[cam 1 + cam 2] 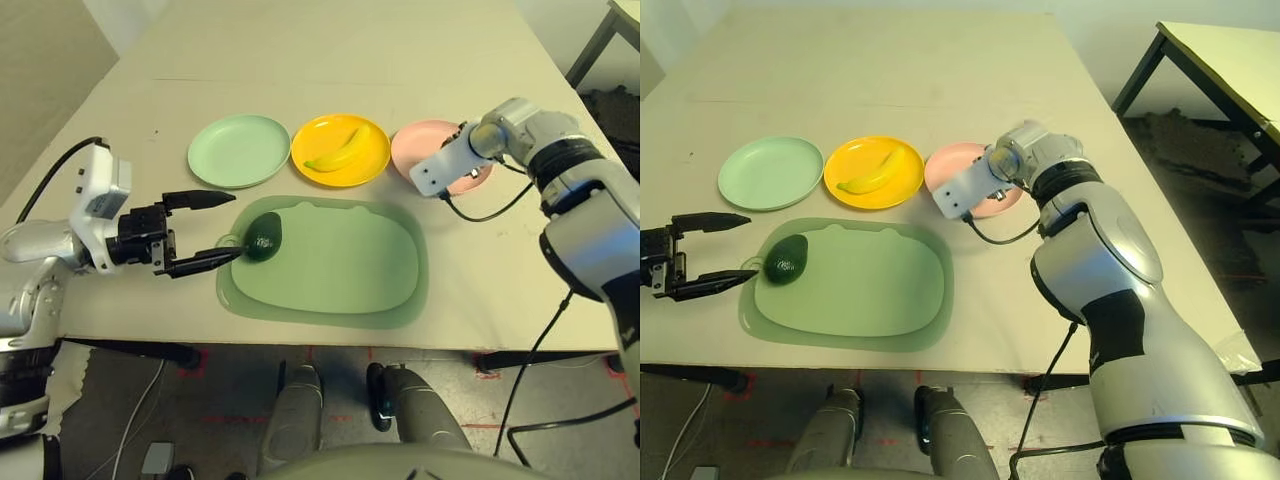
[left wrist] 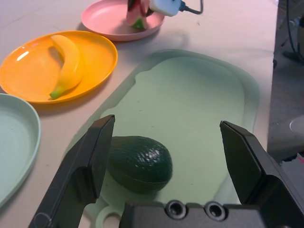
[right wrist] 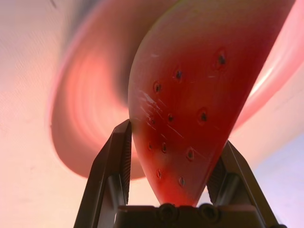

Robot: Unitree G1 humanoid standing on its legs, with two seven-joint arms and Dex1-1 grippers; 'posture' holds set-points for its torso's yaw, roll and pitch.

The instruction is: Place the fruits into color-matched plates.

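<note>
1. Left gripper [image 1: 218,232]: jaws spread apart, above the counter [image 1: 400,60], at 9 o'clock of the avocado [image 1: 264,236].
2. Avocado: lay on the green mat [image 1: 340,262], at its 9 o'clock end.
3. Green plate [image 1: 238,150]: bare.
4. Banana [image 1: 336,154]: lay in the yellow plate [image 1: 372,158].
5. Right gripper [image 3: 173,164]: jaws clamped on the watermelon wedge [image 3: 194,90], over the pink plate [image 1: 412,148].

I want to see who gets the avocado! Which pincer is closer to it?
The left. The left pincer is open right beside the avocado on the green mat, fingers not touching it. The right pincer is far off over the pink plate, shut on the watermelon wedge.
</note>
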